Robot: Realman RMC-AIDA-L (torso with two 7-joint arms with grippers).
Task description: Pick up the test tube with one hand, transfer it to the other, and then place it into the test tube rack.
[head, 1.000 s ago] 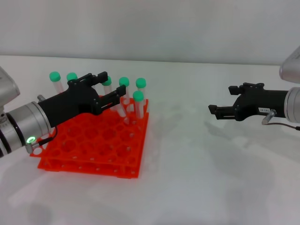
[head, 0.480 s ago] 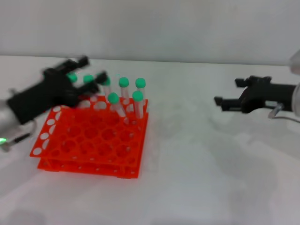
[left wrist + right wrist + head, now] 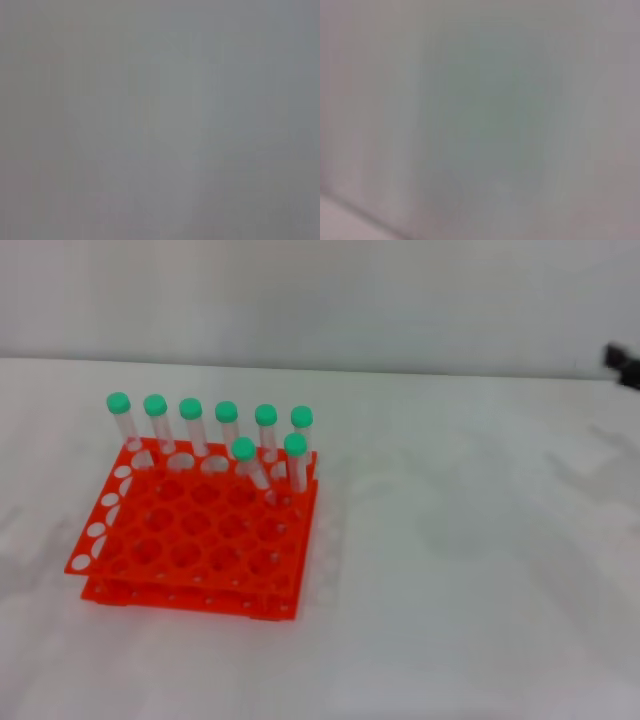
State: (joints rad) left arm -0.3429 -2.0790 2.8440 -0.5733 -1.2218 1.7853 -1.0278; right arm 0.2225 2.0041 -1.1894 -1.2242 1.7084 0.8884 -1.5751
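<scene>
Your test tube rack [image 3: 195, 540] sits on the white counter [image 3: 460, 570], eight green-capped tubes upright, the test tube [image 3: 245, 462] leaning in the second row. Only a dark sliver of the right gripper [image 3: 625, 367] shows; open or together, can't tell. Left gripper's out of sight, wrist views blank.

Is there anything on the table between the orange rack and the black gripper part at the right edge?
No. In the head view, only bare white table lies between the test tube rack and the right gripper.
</scene>
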